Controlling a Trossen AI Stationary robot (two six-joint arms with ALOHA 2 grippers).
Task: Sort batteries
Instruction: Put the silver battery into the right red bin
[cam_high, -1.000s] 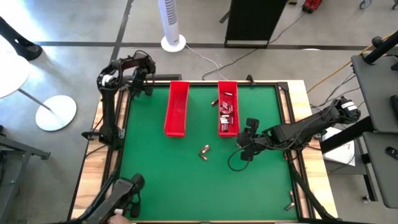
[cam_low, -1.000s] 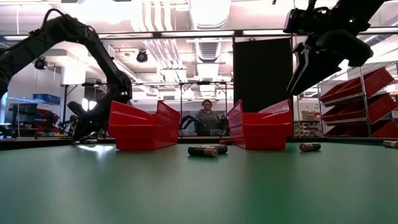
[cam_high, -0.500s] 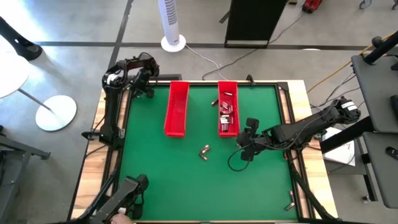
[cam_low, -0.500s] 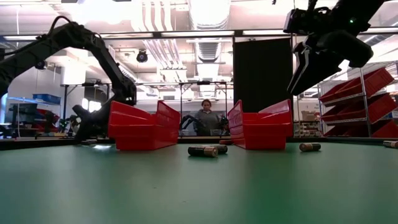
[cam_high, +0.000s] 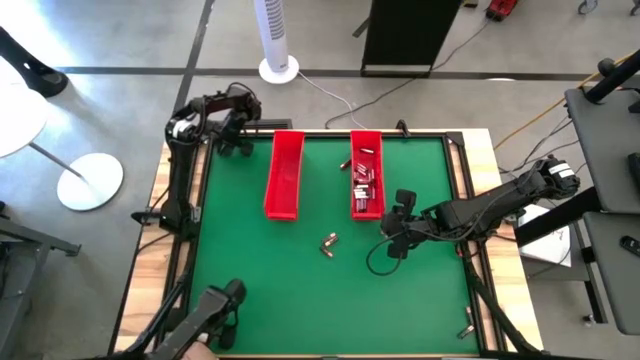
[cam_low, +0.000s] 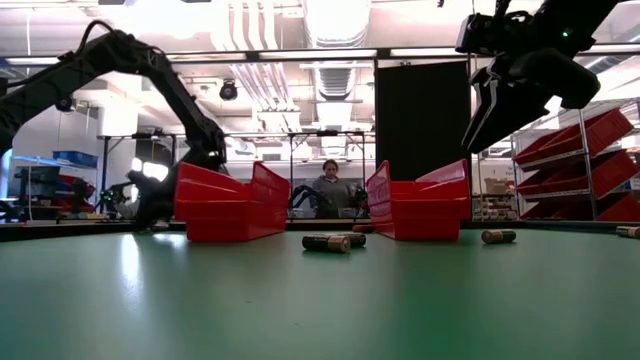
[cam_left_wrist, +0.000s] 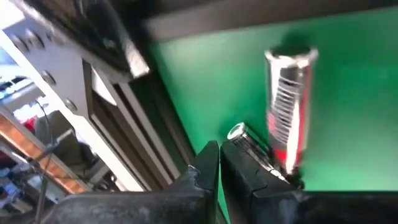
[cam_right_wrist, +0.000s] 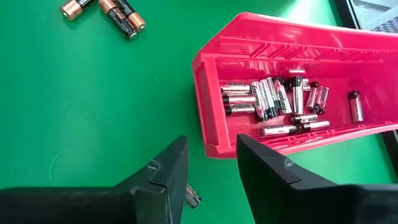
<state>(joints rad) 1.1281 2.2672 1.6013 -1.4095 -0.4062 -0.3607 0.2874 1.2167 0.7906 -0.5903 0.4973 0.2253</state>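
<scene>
The right gripper (cam_right_wrist: 208, 171) hangs above the green table (cam_high: 300, 290) just beside the near end of the right red tray (cam_right_wrist: 292, 46), its fingers (cam_right_wrist: 163, 171) parted with a gap between them and nothing held. A single battery (cam_right_wrist: 192, 195) lies on the mat directly below that gap, mostly hidden by the fingers, so its long axis cannot be told. The right tray holds a heap of batteries (cam_right_wrist: 273, 99), most lying flat with their long axes roughly across the tray, a few along it. Three loose batteries (cam_high: 329, 242) lie together on the mat between the two trays and nearer the front; in the low view they lie flat, lengthwise across the picture. The left red tray (cam_high: 285, 175) stands well apart from them. The left gripper (cam_high: 238, 135) is at the far left corner of the table, fingers (cam_left_wrist: 205, 174) closed together; a silver and red battery (cam_left_wrist: 287, 106) lies on the mat just beside their tips, its long axis running away from them.
</scene>
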